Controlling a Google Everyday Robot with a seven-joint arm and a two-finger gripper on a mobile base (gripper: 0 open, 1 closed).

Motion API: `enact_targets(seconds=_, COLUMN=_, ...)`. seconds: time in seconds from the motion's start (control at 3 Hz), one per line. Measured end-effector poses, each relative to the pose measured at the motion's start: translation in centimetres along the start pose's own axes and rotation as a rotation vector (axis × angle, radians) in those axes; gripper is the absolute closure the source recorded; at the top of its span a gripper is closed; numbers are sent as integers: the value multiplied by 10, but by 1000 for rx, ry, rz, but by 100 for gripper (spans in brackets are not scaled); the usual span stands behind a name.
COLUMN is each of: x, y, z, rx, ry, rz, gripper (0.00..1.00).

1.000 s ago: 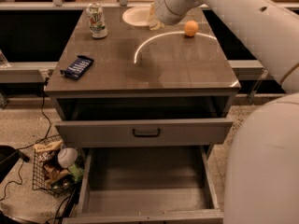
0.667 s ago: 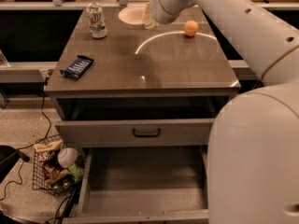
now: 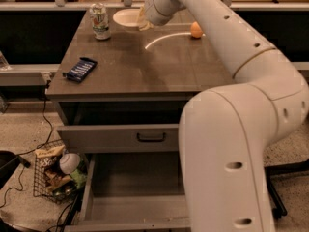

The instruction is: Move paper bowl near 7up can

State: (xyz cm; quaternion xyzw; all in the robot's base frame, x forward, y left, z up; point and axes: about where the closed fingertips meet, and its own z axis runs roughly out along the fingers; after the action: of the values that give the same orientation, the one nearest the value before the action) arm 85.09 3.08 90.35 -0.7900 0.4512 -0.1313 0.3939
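The paper bowl is off-white and shallow, and is held above the far edge of the brown table. The 7up can, silvery with green markings, stands upright just left of the bowl. My gripper holds the bowl's right rim, at the end of the large white arm. The yellowish fingers show at the bowl's right rim.
A small orange fruit lies to the right at the back. A flat dark-blue snack packet lies near the table's left edge. Two drawers stand open below the table front. A wire basket with clutter sits on the floor at left.
The bowl has moved left with the gripper, and now is closer to the can. The arm has swung left and fills more of the view.
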Motion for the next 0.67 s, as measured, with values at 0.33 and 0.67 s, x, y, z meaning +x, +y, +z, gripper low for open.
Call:
enact_targets(seconds=0.33, x=-5, y=-1, z=16, rx=-24, ry=-16, rz=-10, gripper=100)
enact_targets(seconds=0.67, x=-8, y=4, z=31, rx=-44, ry=-43, rz=1, gripper=100)
